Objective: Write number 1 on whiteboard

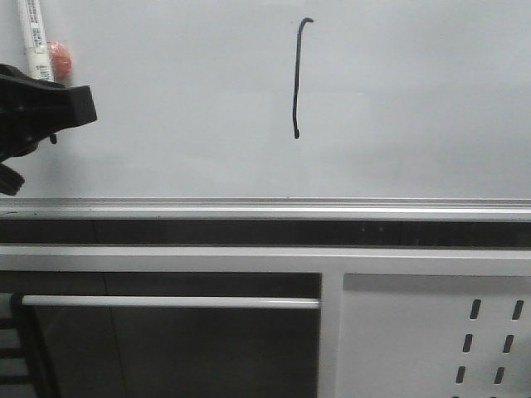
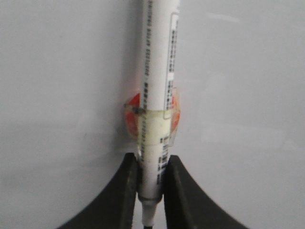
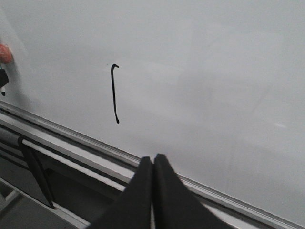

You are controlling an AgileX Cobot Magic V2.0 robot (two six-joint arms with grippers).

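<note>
Whiteboard [image 1: 415, 99] fills most of what we see, and we take it as our landmark. Our left hand [image 2: 151, 191] is at the board's far left edge, level with its middle height, its black fingers [image 2: 119, 191] pinched tight on a white marker pen [image 2: 157, 71]. The pen stands upright in front of the board, its barrel reaching above the hand. A band of pale tape wraps the barrel just above the fingers, and a red-orange round piece [image 2: 131, 112] sits behind the pen at that spot, fixed to the pen and clear of the board. Small print runs along the barrel, but we cannot read it.

Our right hand [image 3: 152, 191] hangs in front of the board's silver bottom rail [image 3: 86, 143], its two black fingers pressed together with nothing between them.

The number 1 [image 1: 299, 79] is drawn in black on the board, a thin vertical stroke with a small hook at its top, in the board's upper middle, well apart from the pen. Below the rail, at the lower right, is a white perforated panel [image 1: 415, 332].
</note>
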